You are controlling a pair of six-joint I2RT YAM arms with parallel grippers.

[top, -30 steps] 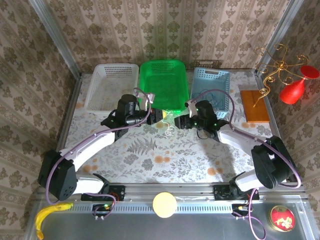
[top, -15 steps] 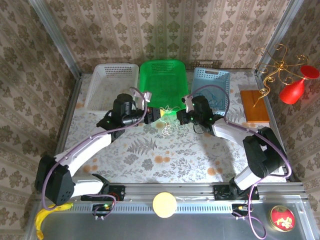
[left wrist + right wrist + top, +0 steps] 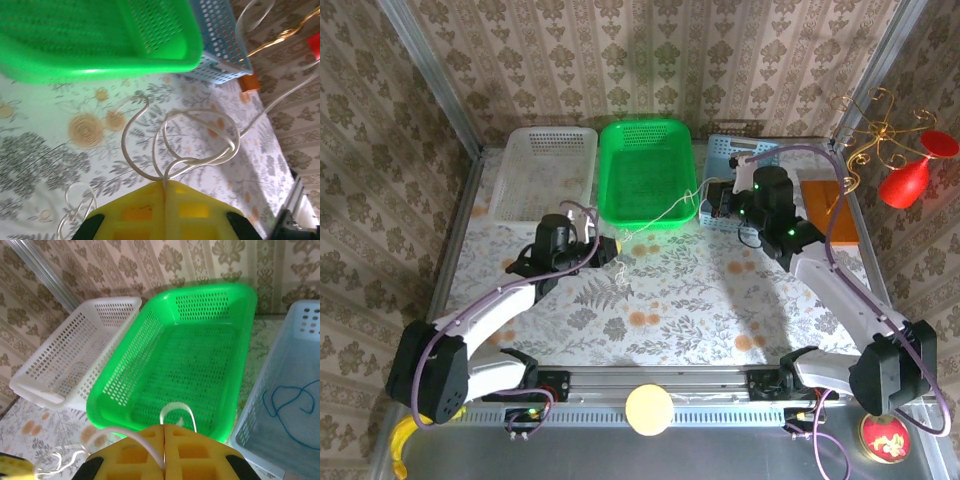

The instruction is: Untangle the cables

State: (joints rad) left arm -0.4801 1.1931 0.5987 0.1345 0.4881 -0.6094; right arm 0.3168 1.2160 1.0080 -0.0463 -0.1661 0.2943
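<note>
The left tool (image 3: pixel 165 189) is closed, its yellow pads pinching the cream cable (image 3: pixel 200 145). Just beyond the tips, the cable curls into loose loops above the flowered desk (image 3: pixel 45 145). The right tool (image 3: pixel 164 434) is clamped tight on the same cable, and a small loop rises from its tips. In the top view the cable stretches between the two tools, passing over the front right corner of the green basket (image 3: pixel 645 170). The blue cable (image 3: pixel 290 405) lies inside the blue basket (image 3: pixel 260 385), beside the right tool. A white basket (image 3: pixel 545 170) stands left of the green one. A wooden board (image 3: pixel 830 210) lies right of the blue basket.
</note>
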